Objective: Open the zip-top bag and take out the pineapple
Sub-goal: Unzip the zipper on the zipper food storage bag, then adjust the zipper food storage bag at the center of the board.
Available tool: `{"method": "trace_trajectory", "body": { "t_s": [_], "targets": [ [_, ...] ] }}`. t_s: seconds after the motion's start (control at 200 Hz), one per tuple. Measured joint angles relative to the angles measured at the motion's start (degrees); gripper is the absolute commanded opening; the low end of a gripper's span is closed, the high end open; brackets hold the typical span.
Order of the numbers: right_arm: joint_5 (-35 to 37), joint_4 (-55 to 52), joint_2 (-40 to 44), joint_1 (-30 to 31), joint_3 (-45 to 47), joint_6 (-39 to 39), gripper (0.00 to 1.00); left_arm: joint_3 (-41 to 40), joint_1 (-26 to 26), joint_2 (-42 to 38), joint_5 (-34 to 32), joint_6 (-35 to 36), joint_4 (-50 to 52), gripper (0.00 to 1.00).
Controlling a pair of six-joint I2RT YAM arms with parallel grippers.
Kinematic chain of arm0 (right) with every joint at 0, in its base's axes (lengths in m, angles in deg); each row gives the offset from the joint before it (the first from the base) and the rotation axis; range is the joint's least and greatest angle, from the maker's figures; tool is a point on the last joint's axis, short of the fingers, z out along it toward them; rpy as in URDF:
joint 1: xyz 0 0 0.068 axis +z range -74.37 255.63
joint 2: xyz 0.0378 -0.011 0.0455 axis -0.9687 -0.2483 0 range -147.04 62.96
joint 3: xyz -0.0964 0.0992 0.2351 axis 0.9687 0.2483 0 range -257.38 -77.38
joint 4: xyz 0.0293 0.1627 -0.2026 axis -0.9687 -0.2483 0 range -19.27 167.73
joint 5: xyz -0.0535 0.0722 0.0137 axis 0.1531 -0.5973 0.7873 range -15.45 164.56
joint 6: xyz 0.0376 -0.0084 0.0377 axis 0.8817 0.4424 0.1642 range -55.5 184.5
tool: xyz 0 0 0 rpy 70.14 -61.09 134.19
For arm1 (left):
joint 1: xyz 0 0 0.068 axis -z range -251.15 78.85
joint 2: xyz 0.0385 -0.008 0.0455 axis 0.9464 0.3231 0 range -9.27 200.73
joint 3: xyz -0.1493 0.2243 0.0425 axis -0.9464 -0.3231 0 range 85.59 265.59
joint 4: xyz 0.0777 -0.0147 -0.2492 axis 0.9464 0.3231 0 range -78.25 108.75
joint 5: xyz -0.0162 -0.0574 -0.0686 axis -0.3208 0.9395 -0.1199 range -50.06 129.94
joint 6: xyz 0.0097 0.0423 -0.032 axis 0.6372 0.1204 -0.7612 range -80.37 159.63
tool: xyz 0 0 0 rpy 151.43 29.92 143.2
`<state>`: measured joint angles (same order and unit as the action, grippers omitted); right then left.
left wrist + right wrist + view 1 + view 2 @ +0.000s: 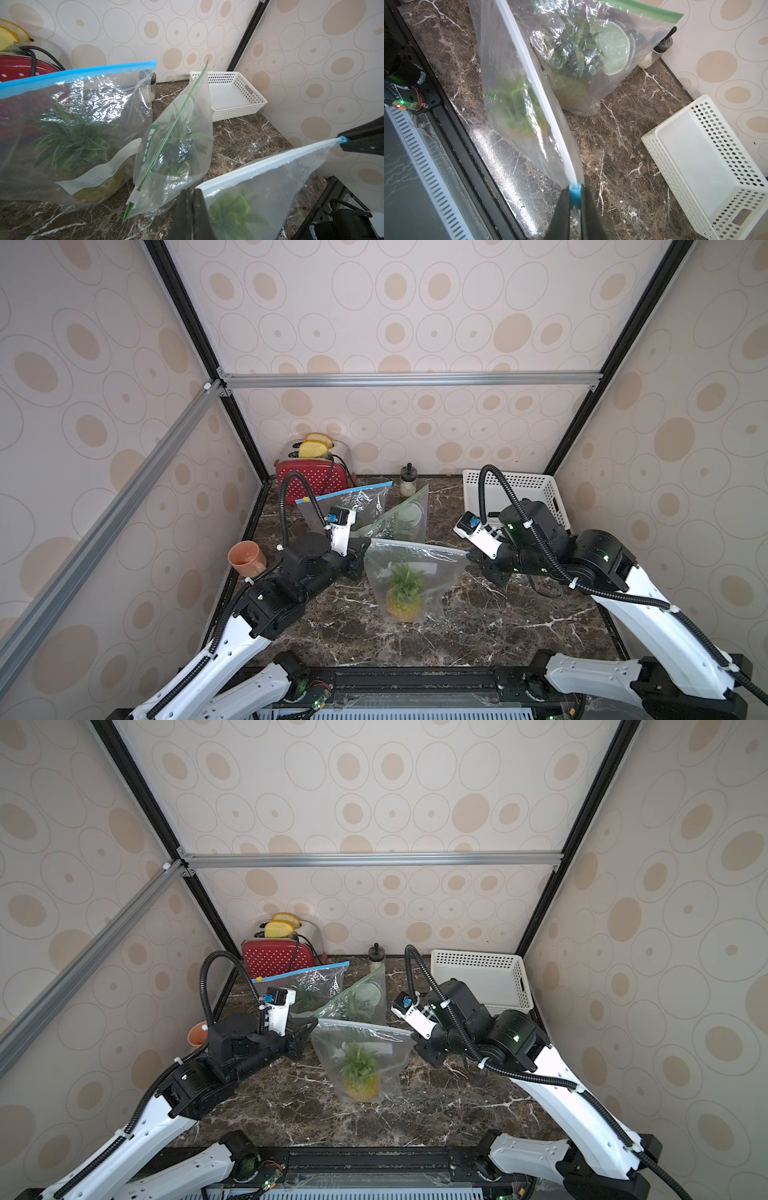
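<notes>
Right wrist: slider [574,192] on bag [512,83] being pinched by right gripper [575,200], far corner by left gripper [191,196]. Unzipping step; bag already pulled taut.

A dark brown marbled tabletop [519,614] carries a red white-dotted toaster [307,483] in the far left corner. A small glass jar with a black lid [408,483] is at the back, and a white perforated plastic basket [511,481] is far right. An orange ceramic mug [246,559] sits at the left edge. A blue-sealed clear plastic bag [361,502], a green-sealed clear plastic bag [409,516] and, nearer, a white-sealed clear zip-top bag [411,572] stand mid-table.
</notes>
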<state>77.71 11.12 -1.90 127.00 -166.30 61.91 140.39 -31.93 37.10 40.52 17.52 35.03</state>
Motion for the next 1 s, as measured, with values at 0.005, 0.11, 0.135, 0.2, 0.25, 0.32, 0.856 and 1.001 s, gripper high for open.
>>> {"method": "trace_trajectory", "body": {
  "t_s": [0.005, 0.11, 0.135, 0.2, 0.25, 0.32, 0.856, 1.001],
  "targets": [
    [0.0, 0.0, 0.0, 0.0, 0.0, 0.0, 0.12, 0.0, 0.0, 0.0, 0.0, 0.0, 0.0, 0.0],
    [0.0, -0.2, 0.0, 0.0, 0.0, 0.0, 0.15, 0.0, 0.0, 0.6, 0.0, 0.0, -0.5, 0.0],
    [0.1, -0.2, 0.0, 0.0, 0.0, 0.1, 0.18, 0.0, 0.0, 0.7, 0.0, 0.0, -0.6, 0.0],
    [1.1, -1.8, 0.2, -0.3, 0.0, 0.0, 0.27, 0.0, -0.4, 0.8, -1.1, 0.0, -0.6, 0.0],
    [1.7, -3.2, 0.3, -0.7, 0.0, 0.2, 0.31, 0.0, -0.7, 0.8, -1.4, -0.2, -0.7, 0.0],
    [2.0, -3.9, 0.5, -1.0, -0.1, 0.1, 0.35, -0.1, -1.0, 0.9, -1.1, -0.3, -1.5, 0.0],
    [-1.2, 2.2, -16.3, -1.5, -12.8, -4.5, 0.36, -3.9, -1.0, 0.2, 7.7, -2.7, -13.2, 0.55],
    [-4.6, 2.6, -19.7, -1.7, -15.1, -5.2, 0.37, -3.9, -1.0, -0.8, 8.4, -3.1, -13.3, 0.57]
  ]
}}
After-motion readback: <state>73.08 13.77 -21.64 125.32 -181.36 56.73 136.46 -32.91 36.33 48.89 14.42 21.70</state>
